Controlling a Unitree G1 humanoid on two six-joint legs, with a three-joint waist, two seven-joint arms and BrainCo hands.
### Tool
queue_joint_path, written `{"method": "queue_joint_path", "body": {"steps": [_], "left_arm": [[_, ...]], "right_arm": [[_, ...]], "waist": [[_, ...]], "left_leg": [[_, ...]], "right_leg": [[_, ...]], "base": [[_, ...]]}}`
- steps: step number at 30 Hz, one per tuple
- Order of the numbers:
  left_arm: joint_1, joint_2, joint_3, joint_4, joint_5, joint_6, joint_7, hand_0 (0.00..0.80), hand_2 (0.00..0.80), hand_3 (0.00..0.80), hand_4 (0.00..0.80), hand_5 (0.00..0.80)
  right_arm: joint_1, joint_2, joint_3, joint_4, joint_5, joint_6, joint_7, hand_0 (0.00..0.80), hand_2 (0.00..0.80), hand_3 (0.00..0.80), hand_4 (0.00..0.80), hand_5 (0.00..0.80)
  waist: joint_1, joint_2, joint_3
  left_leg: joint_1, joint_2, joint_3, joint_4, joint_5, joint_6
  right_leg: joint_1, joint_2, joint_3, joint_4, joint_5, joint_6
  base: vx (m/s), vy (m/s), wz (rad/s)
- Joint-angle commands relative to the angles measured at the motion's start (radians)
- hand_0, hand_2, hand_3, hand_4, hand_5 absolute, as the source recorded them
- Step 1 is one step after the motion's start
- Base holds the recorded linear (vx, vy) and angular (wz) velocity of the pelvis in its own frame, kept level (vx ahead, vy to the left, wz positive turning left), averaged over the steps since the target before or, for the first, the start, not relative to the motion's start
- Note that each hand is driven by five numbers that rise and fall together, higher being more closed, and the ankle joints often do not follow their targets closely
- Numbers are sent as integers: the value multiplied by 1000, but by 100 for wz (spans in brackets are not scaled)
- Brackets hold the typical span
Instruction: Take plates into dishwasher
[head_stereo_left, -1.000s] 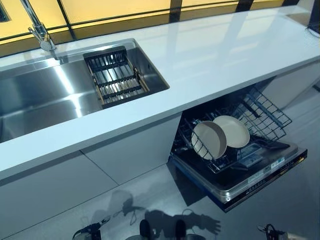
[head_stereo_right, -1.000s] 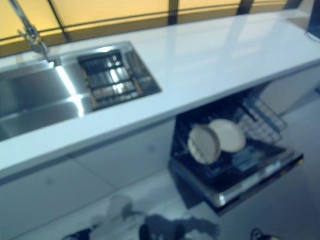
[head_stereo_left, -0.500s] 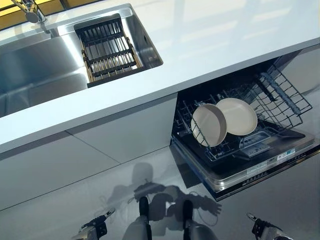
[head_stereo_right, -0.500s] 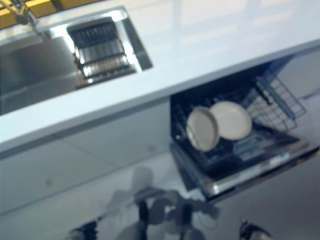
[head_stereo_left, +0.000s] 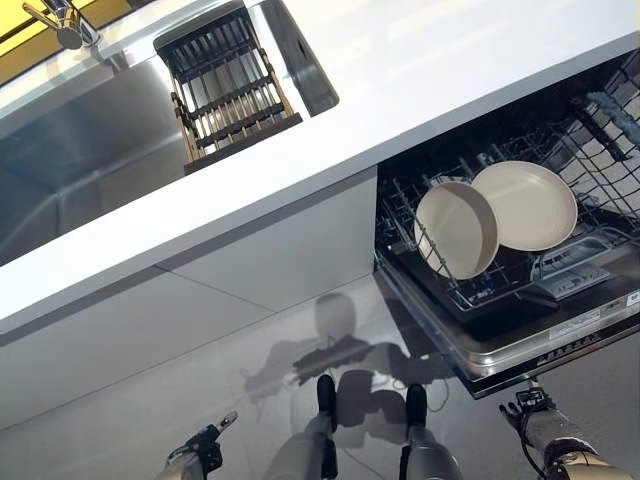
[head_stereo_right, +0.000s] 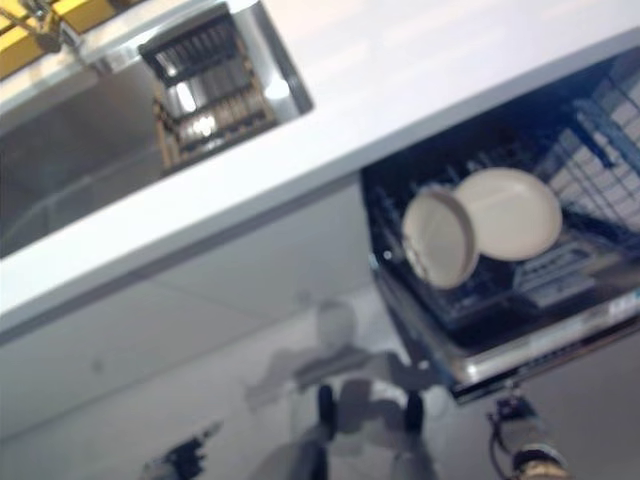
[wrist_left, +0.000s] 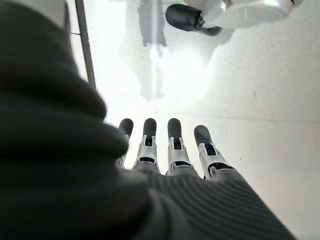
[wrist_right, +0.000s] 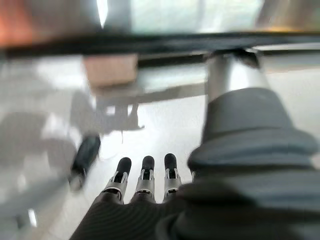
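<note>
Both hands hang low, near the floor, only the left well apart from the dishwasher, both holding nothing. Left hand shows in its wrist view w/ fingers straight, side by side, pointing down at bare pale floor; relaxed, nothing in it. In the head view it sits at the bottom edge, lower left. Right hand is the same: fingers extended in a row over the floor, empty. In the head view it shows at the bottom right, just in front of the open dishwasher door.

Dishwasher: door is dropped open, lower rack is pulled out over it. Two cream plates stand on edge in the rack. Nearer plate tilts w/ its hollow face toward the camera; second plate stands just behind it to the right, partly overlapped by the first. Whether they touch, can't tell. Rest of the rack to the right is wire tines, no dishes visible.

Above: white counter runs across the view. Steel sink is set in it at left, w/ a dark slatted drain rack resting at its right end; no dishes on it. Faucet at top left.
</note>
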Motion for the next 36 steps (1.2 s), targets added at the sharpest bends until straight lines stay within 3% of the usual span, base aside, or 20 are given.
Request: {"method": "queue_joint_path", "body": {"steps": [1, 8, 17, 28, 36], "left_arm": [[-12, -12, -62, 58, -25, -31, -12, 0, 0, 0, 0, 0], [-3, -31, -89, 63, -31, -27, -31, 0, 0, 0, 0, 0], [-1, -19, -91, 43, -7, -4, -23, 0, 0, 0, 0, 0], [3, 3, -74, 46, 12, 14, -5, 0, 0, 0, 0, 0], [11, 16, -60, 66, 35, 13, 6, 0, 0, 0, 0, 0]], "right_arm": [[-209, -65, -60, -90, 115, -68, 208, 0, 0, 0, 0, 0], [-334, -78, -24, -158, 165, -57, 349, 0, 0, 0, 0, 0], [-408, -41, 71, -327, 162, -52, 437, 0, 0, 0, 0, 0], [-442, -27, 107, -347, 111, -69, 343, 0, 0, 0, 0, 0], [-367, -34, 99, -257, -78, -7, 257, 0, 0, 0, 0, 0]], "waist": [[43, -6, -36], [60, 18, -51], [78, -9, -73], [107, -80, -117], [111, -141, -152]], "left_leg": [[11, -66, -17, 58, -103, 60], [28, -72, -34, 41, -87, 52], [63, -67, -57, 31, -82, 50], [116, -49, -80, 24, -88, 48], [150, -24, -83, -5, -85, 47]], "right_leg": [[-91, -58, -62, 274, -184, -72], [-78, -61, -88, 289, -202, -82], [-32, -57, -113, 272, -195, -81], [61, -40, -141, 217, -173, -78], [115, -12, -131, 142, -140, -76]], "base": [[2, 31, 18], [-2, 13, 9], [4, -13, 9], [36, -16, 11], [54, -32, 18]]}}
